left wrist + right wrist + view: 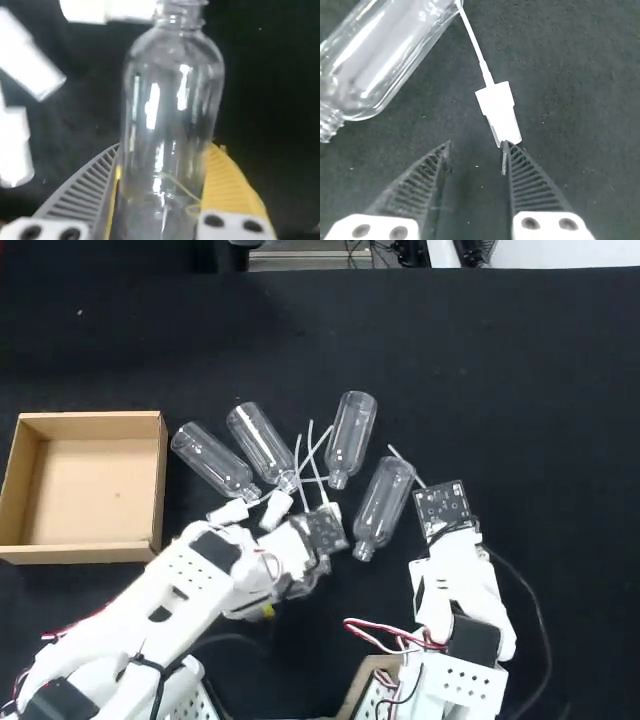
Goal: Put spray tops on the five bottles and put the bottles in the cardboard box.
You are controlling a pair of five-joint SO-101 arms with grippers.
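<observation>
In the high view an open brown cardboard box (pixel 158 480) sits at the left of the black bench (pixel 520 370). Four clear plastic bottles (pixel 351 435) lie fanned at centre, with loose white spray tops (pixel 232 511) just below them. The left jaws are closing around a fifth clear bottle (pixel 170 110). The right jaws stand apart, one tip touching a white spray top with a thin tube (pixel 498 112).

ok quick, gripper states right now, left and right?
Left gripper: closing around a clear bottle.
Right gripper: open, holding nothing; a spray top lies at one fingertip.
</observation>
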